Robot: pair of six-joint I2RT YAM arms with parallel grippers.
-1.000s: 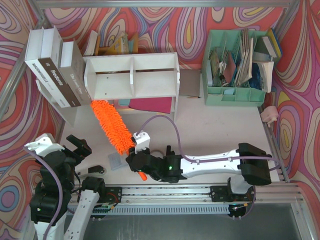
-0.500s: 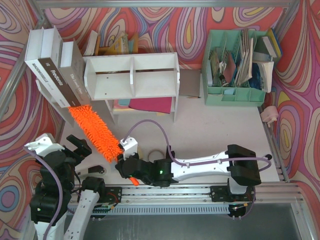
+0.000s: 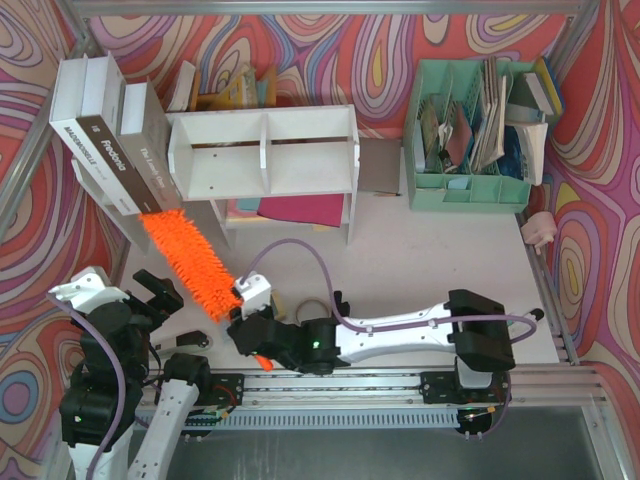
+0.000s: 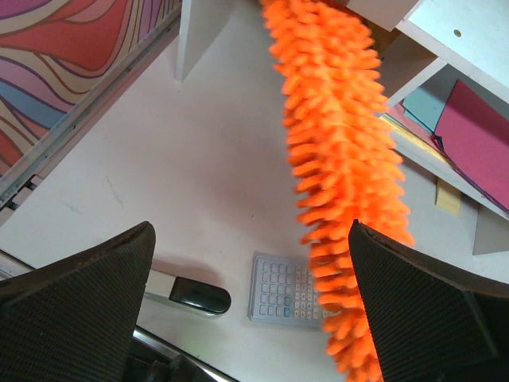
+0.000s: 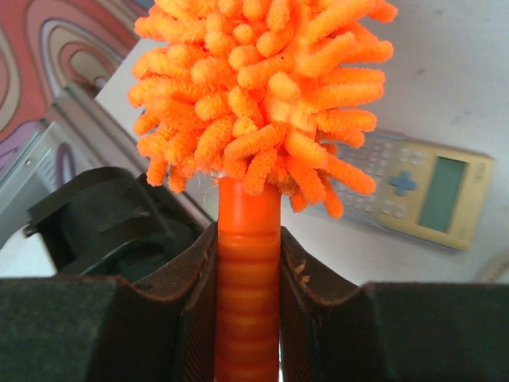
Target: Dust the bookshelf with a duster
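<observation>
First, left gripper: hanging wide open over the near-left corner, its fingers gripping nothing; the arm is sitting folded above its base.
Right gripper: its pads are pinching the duster's handle from both sides; the arm is stretching low along the near edge, from its base at the near right toward the near-left corner.
Handle end: a short orange stub is poking out behind the right gripper in the top view; the part between the pads is staying hidden there.
Calculator: lying flat near the near-left corner, one corner slipping under the orange fringe; the top view is showing almost none of it.
Silver-and-black object: lying just left of the calculator, too blurred to name.
Duster: slanting from the right gripper away toward the left edge, its tip ending by the bookshelf's near-left leg, under the leaning books; whether it is touching either cannot be told, and the left wrist view is cutting the tip off.
Bookshelf: standing toward the far edge, left of middle, with a pink sheet lying on its lower shelf.
Organizer: standing at the far-right corner, its papers too jumbled to make out.
</observation>
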